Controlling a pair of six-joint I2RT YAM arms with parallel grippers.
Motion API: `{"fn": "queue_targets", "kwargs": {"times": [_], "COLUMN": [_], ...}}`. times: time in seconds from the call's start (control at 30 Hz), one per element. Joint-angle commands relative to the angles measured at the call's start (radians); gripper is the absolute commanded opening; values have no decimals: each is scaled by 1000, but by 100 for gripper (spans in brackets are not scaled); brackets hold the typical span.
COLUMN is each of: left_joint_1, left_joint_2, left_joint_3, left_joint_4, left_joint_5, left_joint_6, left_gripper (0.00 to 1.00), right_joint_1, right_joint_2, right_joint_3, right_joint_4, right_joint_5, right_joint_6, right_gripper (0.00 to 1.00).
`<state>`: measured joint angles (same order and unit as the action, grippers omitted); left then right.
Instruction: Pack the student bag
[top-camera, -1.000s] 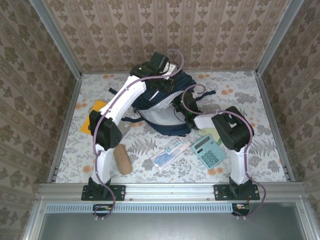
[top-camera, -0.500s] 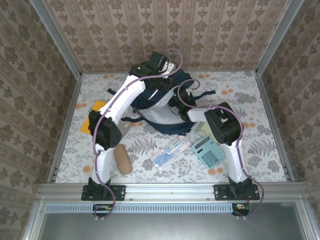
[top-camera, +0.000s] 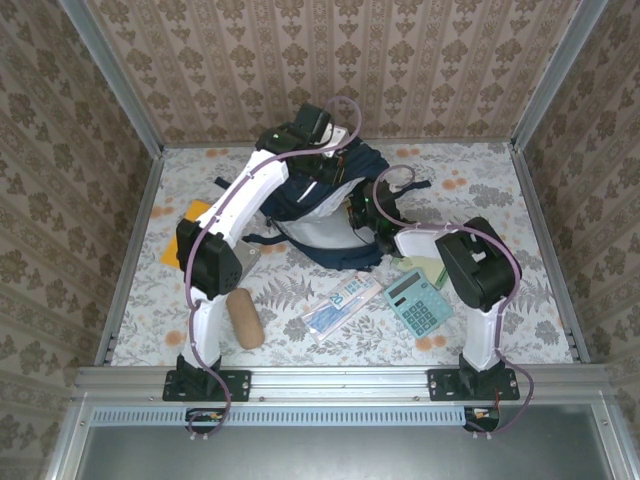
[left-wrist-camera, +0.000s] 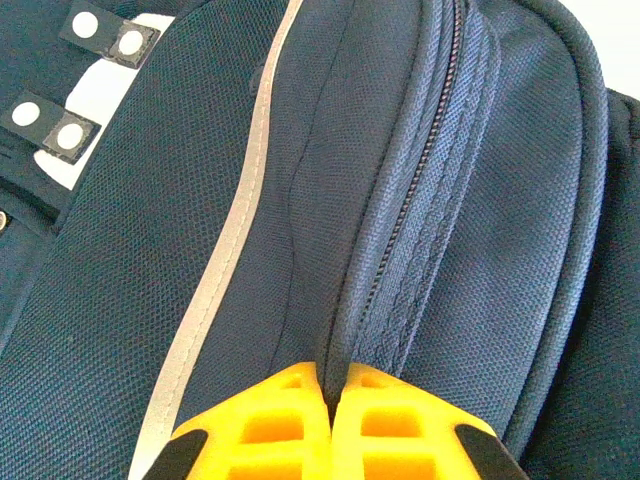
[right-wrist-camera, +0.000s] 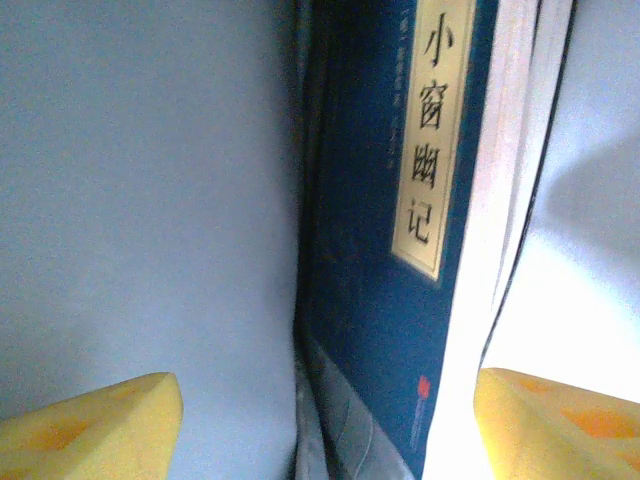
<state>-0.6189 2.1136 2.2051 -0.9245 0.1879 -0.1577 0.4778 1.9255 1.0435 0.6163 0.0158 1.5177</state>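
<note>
The student bag (top-camera: 330, 250) lies open at the back middle of the table, navy outside with pale lining (right-wrist-camera: 140, 200). My left gripper (left-wrist-camera: 335, 375) is shut on a fold of the bag's navy fabric (left-wrist-camera: 200, 200) beside the zip, at the bag's top edge (top-camera: 322, 172). My right gripper (right-wrist-camera: 325, 420) reaches into the bag's mouth (top-camera: 358, 212). Its yellow fingers (right-wrist-camera: 90, 425) stand wide apart. A blue book (right-wrist-camera: 390, 270) with a cream label of Chinese characters stands between them inside the bag, apart from both fingers.
A teal calculator (top-camera: 418, 302) and a pale notepad (top-camera: 420, 268) lie near the right arm. A flat blue-white packet (top-camera: 340, 303) sits in front of the bag, a brown roll-shaped case (top-camera: 245, 318) by the left arm's base, and an orange sheet (top-camera: 185, 235) at the left.
My right gripper has opened and let go of the blue book inside the bag. The right arm pushed toward the bag, then drew back a little. The left gripper kept its hold.
</note>
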Motion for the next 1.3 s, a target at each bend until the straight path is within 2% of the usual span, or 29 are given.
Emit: {"fn": "queue_targets", "kwargs": {"times": [0.0, 0.03, 0.07, 0.13, 0.17, 0.3, 0.33, 0.47, 0.63, 0.8, 1.0, 1.13, 1.27], "left_joint_1": [10, 11, 14, 25, 27, 46, 57, 132, 302, 516, 753, 851, 934], "left_joint_2": [-67, -69, -70, -80, -90, -161, -184, -286, -428, -516, -528, -496, -458], "left_joint_3": [-3, -10, -15, -31, -41, -126, -152, -286, -497, -724, -896, -942, -974], "left_joint_4": [65, 61, 57, 48, 47, 74, 85, 143, 203, 263, 350, 367, 412], "left_joint_5": [20, 15, 17, 34, 36, 43, 51, 76, 70, 78, 72, 16, 35], "left_joint_6": [-20, -22, -25, -31, -34, -49, -60, -108, -157, -209, -213, -227, -261], "left_gripper": [0, 0, 5, 31, 38, 58, 62, 72, 76, 77, 78, 79, 79], "right_joint_1": [-2, -1, -1, 1, 1, 1, 1, 8, 55, 118, 218, 277, 327], "right_joint_2": [-71, -97, -123, -186, -219, -355, -386, -490, -618, -631, -513, -403, -277], "right_joint_3": [-53, -74, -95, -136, -153, -214, -226, -257, -238, -163, -26, 93, 225], "right_joint_4": [-62, -76, -88, -122, -142, -240, -265, -350, -519, -623, -647, -658, -686], "right_joint_5": [-49, -49, -45, -41, -35, -16, -13, -7, 63, 68, 53, 17, -26], "right_joint_6": [-28, -40, -52, -93, -118, -238, -259, -342, -460, -551, -645, -707, -744], "right_gripper": [77, 78, 79, 86, 87, 91, 97, 99, 99, 99, 100, 100, 100]}}
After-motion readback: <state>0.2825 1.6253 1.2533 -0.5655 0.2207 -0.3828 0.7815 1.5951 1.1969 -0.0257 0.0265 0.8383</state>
